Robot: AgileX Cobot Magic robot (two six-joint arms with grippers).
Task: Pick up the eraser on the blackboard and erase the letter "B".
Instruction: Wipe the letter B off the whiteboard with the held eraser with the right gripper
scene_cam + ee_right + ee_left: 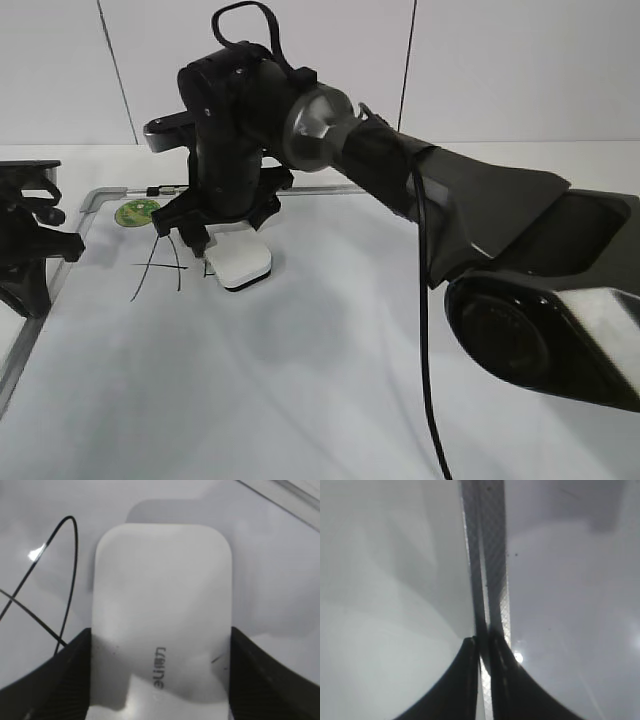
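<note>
L gripper (60,243) sitting closed at blackboard's (330,400) left edge, green sticker (137,211) near top-left corner, black pen strokes (160,262) just left of eraser (243,262), R gripper (222,235) clamping eraser's sides, eraser lying on board.

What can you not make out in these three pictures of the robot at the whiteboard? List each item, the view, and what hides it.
- The letter "B": exterior view, covered by the right gripper and eraser; only a stroke shows.
- Eraser's underside: right wrist view, eraser lies face down on the blackboard.
- Left gripper: left wrist view, blurred; its surroundings are unclear.
- Green sticker: print too small.
</note>
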